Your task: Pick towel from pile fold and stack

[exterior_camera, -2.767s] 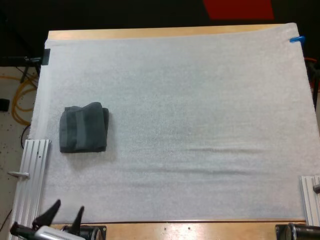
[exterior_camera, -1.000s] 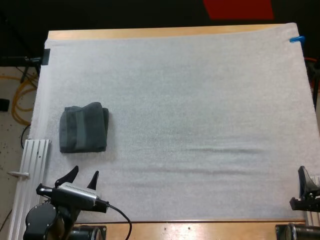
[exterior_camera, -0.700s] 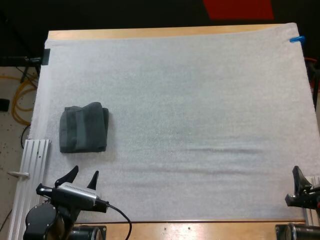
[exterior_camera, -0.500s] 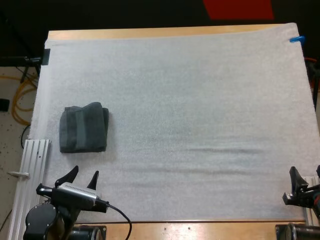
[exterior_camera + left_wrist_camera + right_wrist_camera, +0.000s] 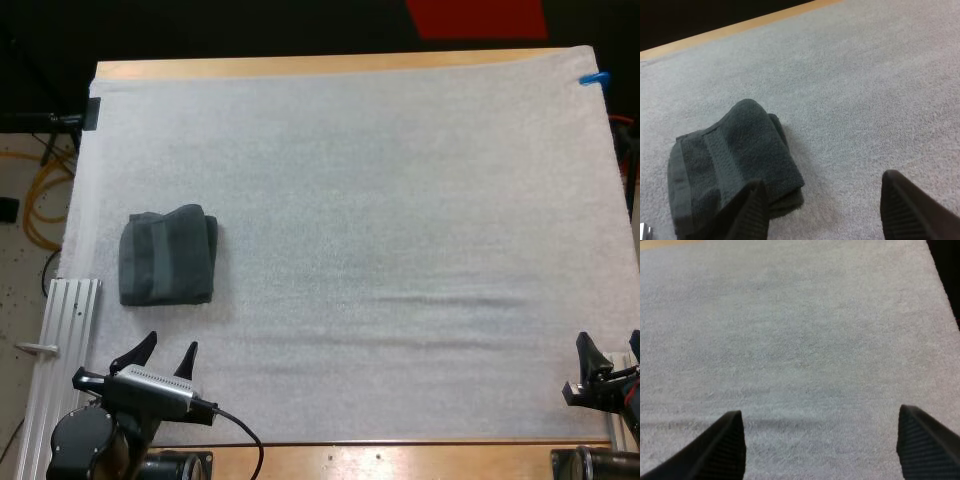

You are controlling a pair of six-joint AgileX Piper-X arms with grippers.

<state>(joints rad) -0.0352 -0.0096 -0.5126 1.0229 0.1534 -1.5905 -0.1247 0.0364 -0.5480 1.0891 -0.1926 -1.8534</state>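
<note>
One folded dark grey-green towel (image 5: pixel 167 256) lies on the left side of the white mat (image 5: pixel 380 220). My left gripper (image 5: pixel 166 354) hovers open near the mat's front left corner, just short of that towel. In the left wrist view the folded towel (image 5: pixel 730 162) sits beyond the two spread fingers (image 5: pixel 752 212), untouched. My right gripper (image 5: pixel 608 354) stands open at the mat's front right edge, over bare mat (image 5: pixel 805 340), with nothing between its fingers (image 5: pixel 722 445).
Aluminium rails run along the table's left (image 5: pixel 62 350) and right (image 5: pixel 620 395) front edges. Bare wood (image 5: pixel 330 65) borders the mat at the far side. Orange cables (image 5: pixel 40 195) lie on the floor to the left.
My left arm came forward and down into view near the front left corner and now holds still. My right gripper has come in from the right edge and now holds still. The towel has not moved.
</note>
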